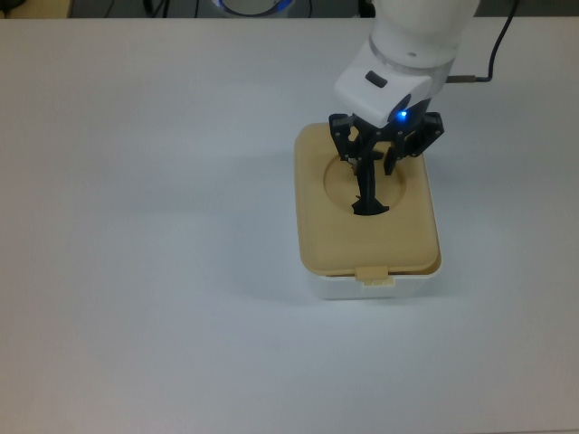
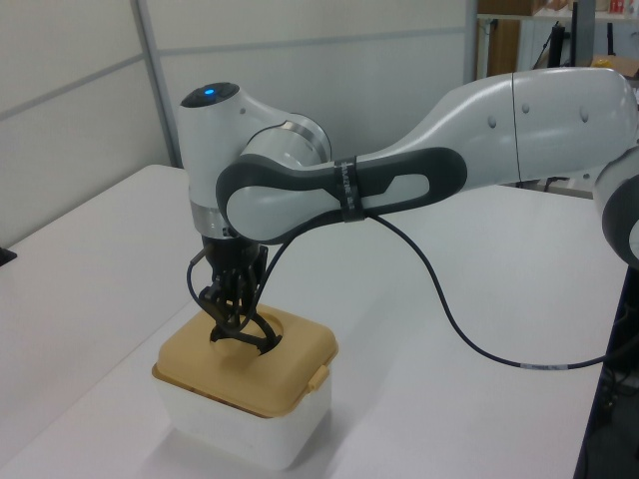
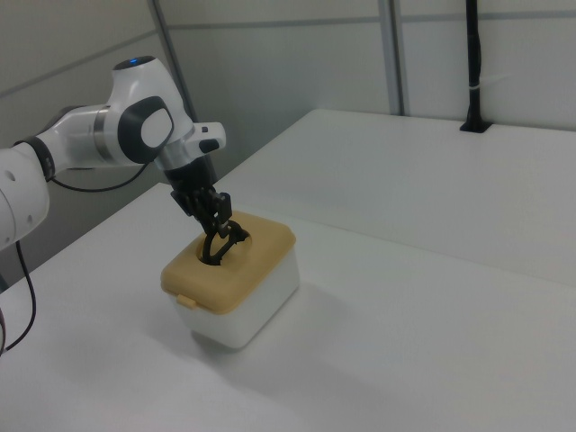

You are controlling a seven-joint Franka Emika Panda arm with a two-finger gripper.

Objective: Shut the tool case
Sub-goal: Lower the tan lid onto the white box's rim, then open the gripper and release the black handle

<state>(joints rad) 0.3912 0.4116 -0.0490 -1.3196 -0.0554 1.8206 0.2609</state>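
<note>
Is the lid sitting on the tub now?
Touching. The left view shows the lid resting on the tub all around, no gap showing.

lid [image 1: 366,240] on tub [image 1: 371,287], on table [image 1: 145,226]; handle [image 1: 368,194] in lid's recess, arm [image 1: 412,50] above.

The top view looked straight down on the tabletop [image 1: 136,226]. The left view and right view stood lower, at opposite sides. All shared the tool case [image 1: 366,231].

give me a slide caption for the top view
Panda gripper at the black handle of the beige lid, seated on the white tub.
</note>
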